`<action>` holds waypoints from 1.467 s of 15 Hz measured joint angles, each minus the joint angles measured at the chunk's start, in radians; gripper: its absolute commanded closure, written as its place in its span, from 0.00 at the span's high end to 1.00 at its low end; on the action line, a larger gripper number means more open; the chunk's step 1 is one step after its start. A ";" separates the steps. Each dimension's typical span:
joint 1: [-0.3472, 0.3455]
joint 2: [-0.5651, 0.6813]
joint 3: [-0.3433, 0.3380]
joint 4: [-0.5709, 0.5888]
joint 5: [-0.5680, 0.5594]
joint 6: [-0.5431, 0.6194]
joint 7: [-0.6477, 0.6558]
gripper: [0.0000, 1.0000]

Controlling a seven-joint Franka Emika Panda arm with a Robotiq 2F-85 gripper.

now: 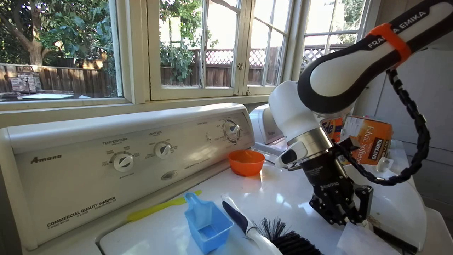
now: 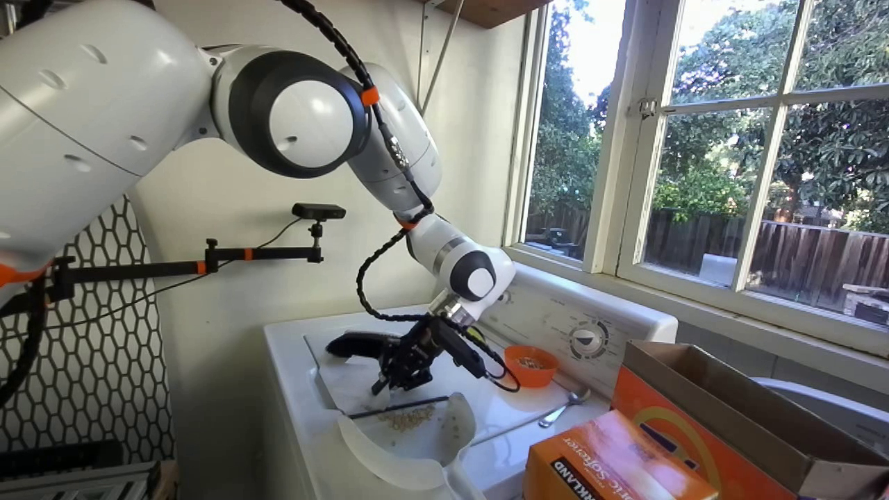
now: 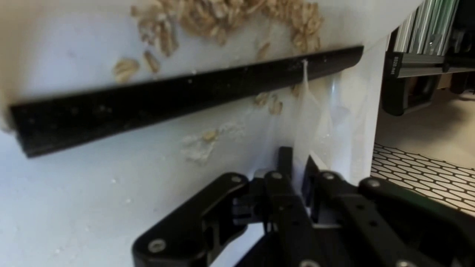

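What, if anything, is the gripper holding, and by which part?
The gripper pinches a thin white sheet between its fingertips; whether by edge or fold cannot be told.

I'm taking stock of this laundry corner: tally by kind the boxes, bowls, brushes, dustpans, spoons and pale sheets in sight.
Boxes: 2 (Kirkland box, open orange box)
Bowls: 1 (orange bowl)
Brushes: 1 (black-bristled brush)
Dustpans: 1 (white dustpan)
Spoons: 1 (metal spoon)
Sheets: 1 (pale sheet, held by the gripper)
Total: 7
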 measured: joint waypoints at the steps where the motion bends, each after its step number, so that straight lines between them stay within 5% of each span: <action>1: 0.000 0.000 -0.002 0.000 -0.004 -0.006 0.002 0.03; 12: 0.001 -0.006 -0.023 0.003 -0.119 -0.097 0.038 0.03; 22: -0.011 -0.034 -0.021 0.021 -0.086 -0.062 0.055 0.03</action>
